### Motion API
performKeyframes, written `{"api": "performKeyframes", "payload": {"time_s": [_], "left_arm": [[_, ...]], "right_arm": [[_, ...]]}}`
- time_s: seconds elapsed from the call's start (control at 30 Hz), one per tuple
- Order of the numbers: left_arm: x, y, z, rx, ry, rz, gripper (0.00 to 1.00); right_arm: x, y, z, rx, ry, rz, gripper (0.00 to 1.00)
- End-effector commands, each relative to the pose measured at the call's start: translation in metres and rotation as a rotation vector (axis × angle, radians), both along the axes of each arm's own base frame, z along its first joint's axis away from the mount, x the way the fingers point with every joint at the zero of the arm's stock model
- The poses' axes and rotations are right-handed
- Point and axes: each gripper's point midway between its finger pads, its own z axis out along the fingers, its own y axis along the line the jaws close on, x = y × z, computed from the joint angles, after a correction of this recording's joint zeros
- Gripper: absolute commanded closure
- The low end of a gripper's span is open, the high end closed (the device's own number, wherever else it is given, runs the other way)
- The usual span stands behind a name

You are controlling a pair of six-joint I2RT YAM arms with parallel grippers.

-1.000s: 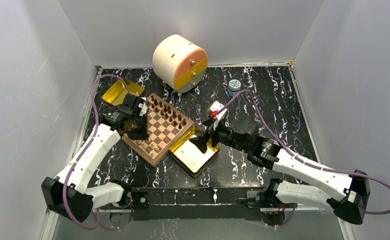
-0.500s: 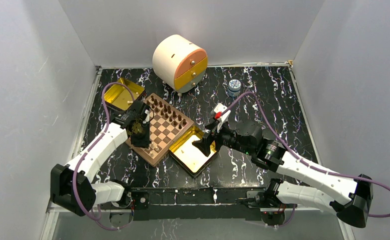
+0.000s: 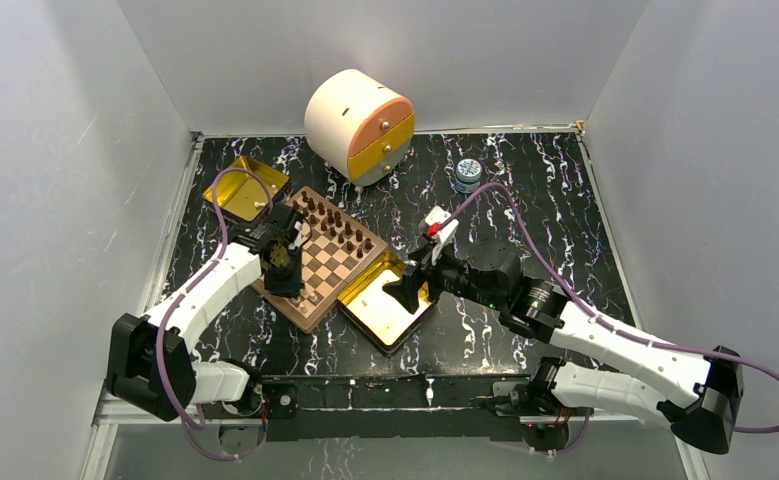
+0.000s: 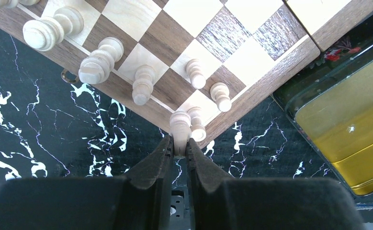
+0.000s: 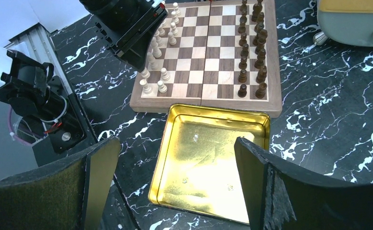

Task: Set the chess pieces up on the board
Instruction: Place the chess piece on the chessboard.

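A: What of the left gripper [image 4: 179, 146]?
B: Clamped on a light tan wooden chess piece [image 4: 180, 123] at a corner of the checkered wooden board [image 4: 270, 72].
A: And the right gripper [image 5: 175, 163]?
B: Jaws wide apart above the shiny gold square tin [image 5: 208, 143].

Light pieces [image 4: 141, 86] crowd close round my left pincer [image 4: 178, 144] at the board's [image 4: 265, 81] edge. Its middle rows stand open; dark pieces [image 5: 244, 52] line the far side, and a tin [image 5: 218, 111] flanks it.

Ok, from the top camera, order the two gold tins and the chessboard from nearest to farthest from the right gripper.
1. Near gold tin, directly under the right gripper.
2. Board, just left.
3. Far gold tin, back left.
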Motion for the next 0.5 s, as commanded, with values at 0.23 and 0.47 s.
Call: {"api": "performKeyframes", "payload": {"time_s": [0.23, 0.47], "left_arm": [[0.001, 0.004, -0.007, 0.025, 0.031, 0.007, 0.98], [0.004, 0.002, -0.008, 0.020, 0.027, 0.005, 0.98]], "right_arm": [[0.001, 0.010, 0.033, 0.095, -0.007, 0.005, 0.01], [-0.002, 0.009, 0.039, 0.110, 0.005, 0.008, 0.01]]}}
